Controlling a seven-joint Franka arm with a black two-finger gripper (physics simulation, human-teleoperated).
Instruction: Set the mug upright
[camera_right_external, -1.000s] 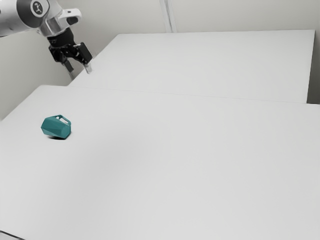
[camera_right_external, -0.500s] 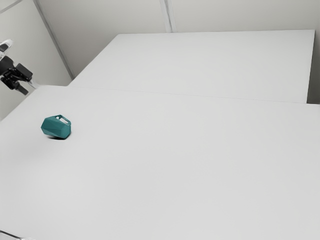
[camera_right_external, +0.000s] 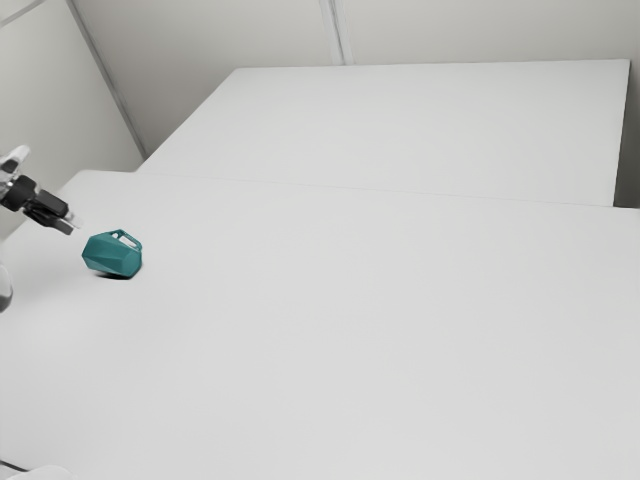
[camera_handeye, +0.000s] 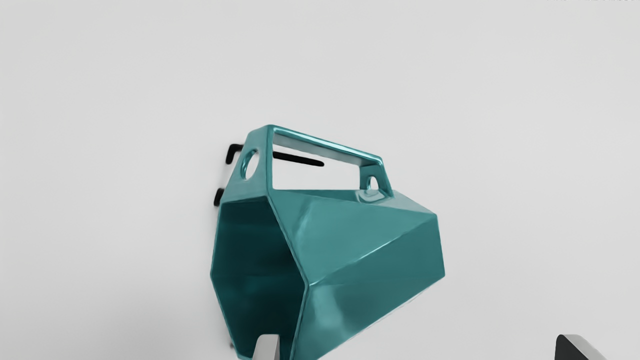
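The teal, faceted mug (camera_right_external: 113, 257) lies on its side on the white table (camera_right_external: 350, 330), at the exterior frame's left. The wrist view exposes its hollow mouth (camera_handeye: 255, 270), overlapped by one fingertip (camera_handeye: 268, 347). The black two-finger gripper (camera_right_external: 75, 228), near the mug, is spread wide, holding nothing.

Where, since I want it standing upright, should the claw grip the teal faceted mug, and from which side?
Probably by the body, away from the handle, from the exterior frame's left: the mug lies on its side, and the open claw is already near it on that side.
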